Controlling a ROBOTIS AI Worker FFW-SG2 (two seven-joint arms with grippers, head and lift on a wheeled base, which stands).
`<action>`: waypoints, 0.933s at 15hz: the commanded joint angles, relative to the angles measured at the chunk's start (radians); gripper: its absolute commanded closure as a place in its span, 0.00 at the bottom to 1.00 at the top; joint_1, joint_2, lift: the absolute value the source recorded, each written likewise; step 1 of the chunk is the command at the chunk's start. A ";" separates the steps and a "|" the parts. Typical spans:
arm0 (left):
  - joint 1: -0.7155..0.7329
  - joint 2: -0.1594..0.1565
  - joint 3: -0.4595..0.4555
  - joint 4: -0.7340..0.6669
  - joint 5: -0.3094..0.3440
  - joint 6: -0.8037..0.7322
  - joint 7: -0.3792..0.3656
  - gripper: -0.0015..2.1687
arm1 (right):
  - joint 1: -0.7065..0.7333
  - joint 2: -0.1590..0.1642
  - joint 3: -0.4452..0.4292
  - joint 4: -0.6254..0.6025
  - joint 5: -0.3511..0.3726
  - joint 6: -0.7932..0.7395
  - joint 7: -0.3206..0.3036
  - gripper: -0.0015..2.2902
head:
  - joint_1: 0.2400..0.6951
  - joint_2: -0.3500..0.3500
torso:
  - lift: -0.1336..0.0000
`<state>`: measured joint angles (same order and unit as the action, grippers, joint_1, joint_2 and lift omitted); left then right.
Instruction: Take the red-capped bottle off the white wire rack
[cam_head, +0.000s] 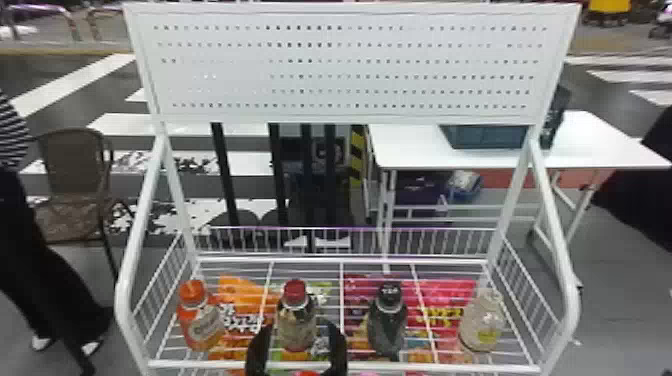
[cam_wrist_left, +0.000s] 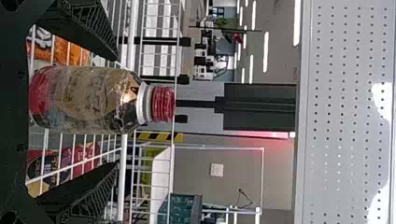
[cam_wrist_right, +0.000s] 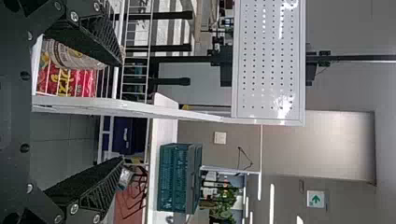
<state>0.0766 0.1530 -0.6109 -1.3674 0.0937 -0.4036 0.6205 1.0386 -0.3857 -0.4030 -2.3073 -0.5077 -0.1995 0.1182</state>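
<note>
Head view: the red-capped bottle (cam_head: 295, 325) stands upright near the front edge of the rack (cam_head: 571, 295), left of its middle. My left gripper (cam_wrist_left: 116, 112) has its fingers (cam_wrist_left: 88, 28) wide open astride it, gripping nothing; my right gripper (cam_wrist_right: 122, 111) is open and empty. I should close evenly, then lift straight above the front rail (cam_head: 200, 366) before drawing back.

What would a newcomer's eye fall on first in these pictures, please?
Probably the perforated white panel, rising large above the wire rack. Next, the red-capped bottle on the rack, between the open fingers of the left claw. The bright orange bottle at the rack's left end might follow.
</note>
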 joint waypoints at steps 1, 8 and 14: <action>-0.034 0.002 0.000 0.028 0.023 0.035 -0.013 0.04 | 0.000 -0.004 0.000 -0.004 0.000 -0.001 0.000 0.08 | 0.57 0.50 | 1.00; -0.127 -0.006 -0.007 0.129 0.075 0.056 -0.061 0.04 | 0.001 -0.005 -0.013 -0.004 -0.008 0.002 0.000 0.08 | 0.57 0.50 | 1.00; -0.109 0.020 0.000 0.090 0.120 0.059 -0.107 0.66 | -0.011 -0.005 -0.014 -0.001 -0.012 0.006 0.000 0.08 | 0.57 0.50 | 1.00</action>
<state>-0.0432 0.1634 -0.6131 -1.2606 0.2019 -0.3453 0.5350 1.0312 -0.3903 -0.4184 -2.3077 -0.5199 -0.1957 0.1181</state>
